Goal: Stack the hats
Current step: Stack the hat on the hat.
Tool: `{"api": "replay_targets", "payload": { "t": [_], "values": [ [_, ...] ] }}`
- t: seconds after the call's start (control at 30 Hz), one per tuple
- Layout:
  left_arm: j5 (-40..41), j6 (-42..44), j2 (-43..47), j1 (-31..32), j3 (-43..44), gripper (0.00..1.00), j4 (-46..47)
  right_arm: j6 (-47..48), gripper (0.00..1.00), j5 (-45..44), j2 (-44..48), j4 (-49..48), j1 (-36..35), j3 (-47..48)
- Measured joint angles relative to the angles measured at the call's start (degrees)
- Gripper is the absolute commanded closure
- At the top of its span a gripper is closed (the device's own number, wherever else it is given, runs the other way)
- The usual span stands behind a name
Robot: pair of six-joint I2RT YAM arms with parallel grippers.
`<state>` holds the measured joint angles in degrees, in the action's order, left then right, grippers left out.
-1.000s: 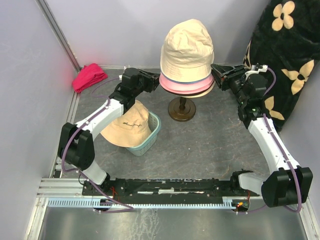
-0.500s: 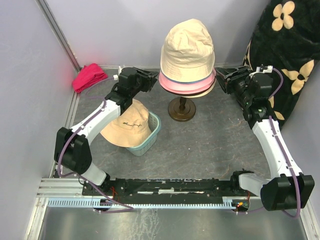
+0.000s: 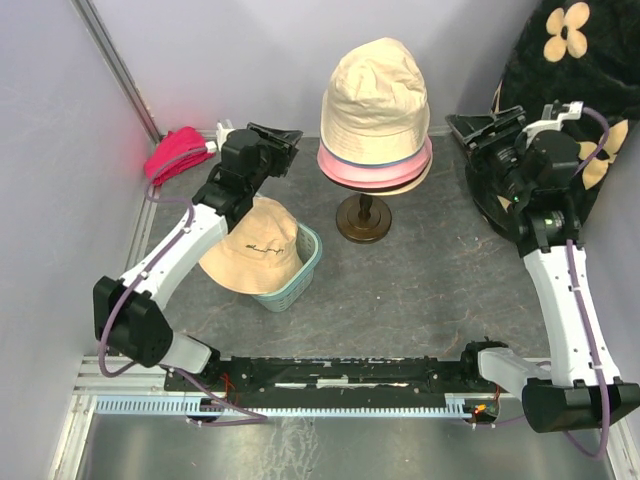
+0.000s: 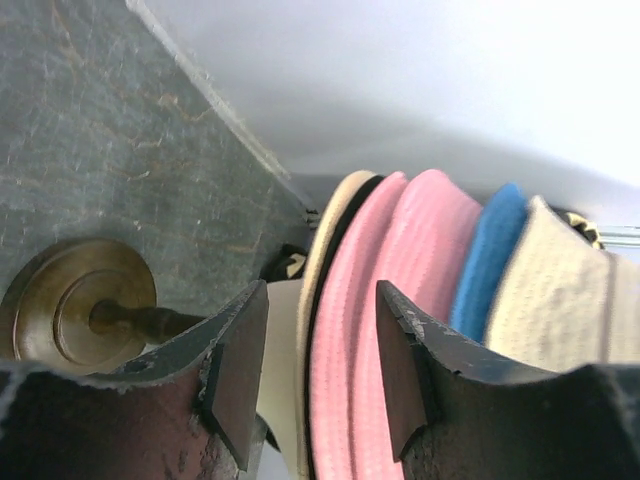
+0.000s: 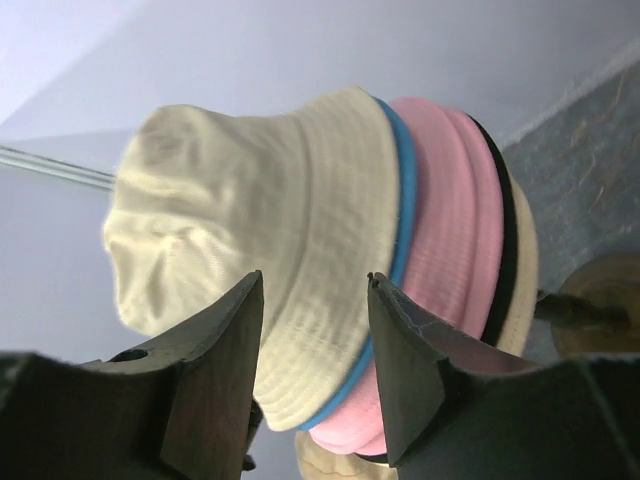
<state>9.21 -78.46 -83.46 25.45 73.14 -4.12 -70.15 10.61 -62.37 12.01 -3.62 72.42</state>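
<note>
Beige, blue and pink fabric bucket hats [image 3: 375, 110] sit stacked on a brass-footed stand [image 3: 363, 218] at upper centre. The wrist and top views reveal a black brim [image 5: 506, 250] beneath. The left gripper [image 3: 283, 137] and right gripper [image 3: 478, 126] flank the stack, jaws apart and empty. Another beige hat [image 3: 255, 245] fills a teal basket [image 3: 300, 272] at lower left.

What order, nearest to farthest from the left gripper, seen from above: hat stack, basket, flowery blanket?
1. The hat stack, right beside the left gripper.
2. The basket, nearer the arm bases.
3. The flowery blanket, far right corner.
</note>
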Motion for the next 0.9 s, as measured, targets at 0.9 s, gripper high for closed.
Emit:
{"api": "replay_targets", "payload": {
  "t": [0.9],
  "values": [
    [25.75,12.20,32.00,0.00,-4.24,0.36,-16.57,53.44,0.44,1.40,-41.81,39.04,-43.32,77.96]
  ]
}}
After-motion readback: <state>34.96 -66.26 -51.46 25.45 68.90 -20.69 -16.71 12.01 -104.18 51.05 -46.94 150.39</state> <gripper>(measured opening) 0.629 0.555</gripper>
